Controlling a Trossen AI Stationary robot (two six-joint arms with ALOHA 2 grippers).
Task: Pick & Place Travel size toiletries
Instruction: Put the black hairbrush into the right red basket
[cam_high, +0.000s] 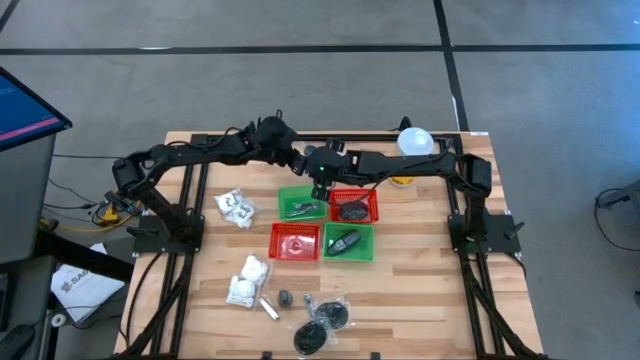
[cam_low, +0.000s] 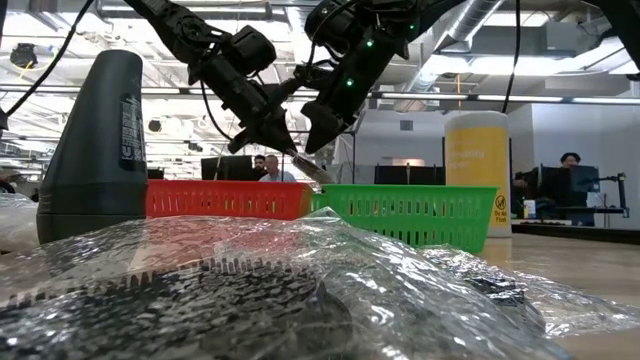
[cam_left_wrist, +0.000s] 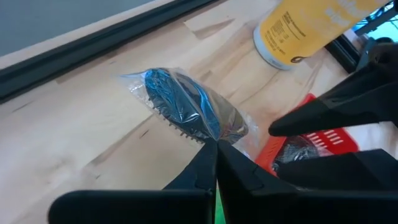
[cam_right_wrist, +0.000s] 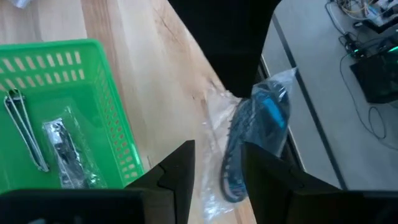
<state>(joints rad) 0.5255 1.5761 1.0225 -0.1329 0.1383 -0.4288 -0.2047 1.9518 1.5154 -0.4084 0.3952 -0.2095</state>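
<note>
Hanging over the far half of the wooden surface (cam_high: 420, 300), the left gripper (cam_left_wrist: 217, 149) is clenched on the clear wrap of a dark oval hairbrush (cam_left_wrist: 183, 107), pinching the plastic at its edge so the hairbrush dangles above the boards near the yellow cup (cam_left_wrist: 311, 28); the right gripper (cam_right_wrist: 217, 168) sits just beside it, fingers (cam_right_wrist: 177, 171) parted on either side of the same wrapped hairbrush (cam_right_wrist: 252, 140), though I cannot tell whether they touch it; both arms meet above the back green basket (cam_high: 302, 203), which holds a few small items; next to it stands a red basket (cam_high: 353, 205) with a dark packet inside, and in front a second red basket (cam_high: 294, 241) and a second green basket (cam_high: 348, 243); white puffy packets (cam_high: 236, 207) lie to the left of the baskets, more of them (cam_high: 247, 280) nearer the front, beside a thin tube (cam_high: 268, 307) and other wrapped hairbrushes (cam_high: 325, 322)
</note>
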